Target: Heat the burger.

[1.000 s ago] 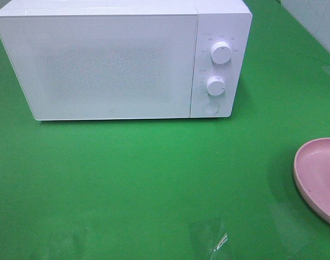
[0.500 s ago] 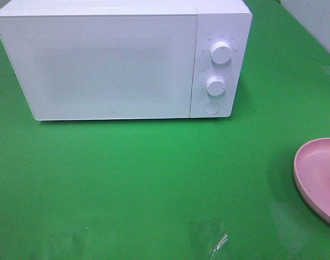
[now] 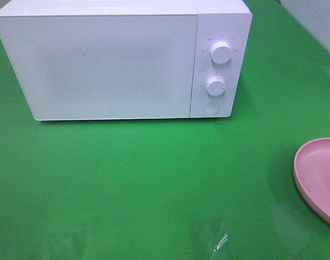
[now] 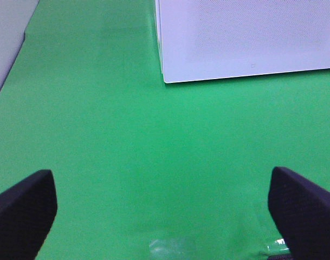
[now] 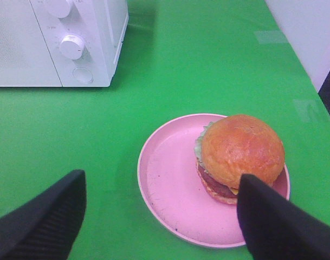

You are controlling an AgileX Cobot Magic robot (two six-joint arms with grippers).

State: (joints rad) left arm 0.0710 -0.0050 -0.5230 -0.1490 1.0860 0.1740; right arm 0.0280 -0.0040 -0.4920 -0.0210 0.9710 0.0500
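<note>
Exterior high view unchanged from earlier frame, microwave (image 3: pixel 121 62) at table (image 3: pixel 154 179) back edge, pink plate (image 3: pixel 316 179) at right edge, burger (image 5: pixel 240 154) on plate's far side, left gripper (image 4: pixel 162 208) wide apart and empty, right gripper (image 5: pixel 159 216) wide apart above plate, open green between.

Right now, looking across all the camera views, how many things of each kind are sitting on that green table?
White box-shaped microwave oven: 1
Shallow round pink plate: 1
Round burger with a glossy golden-brown bun: 1
Total: 3
</note>
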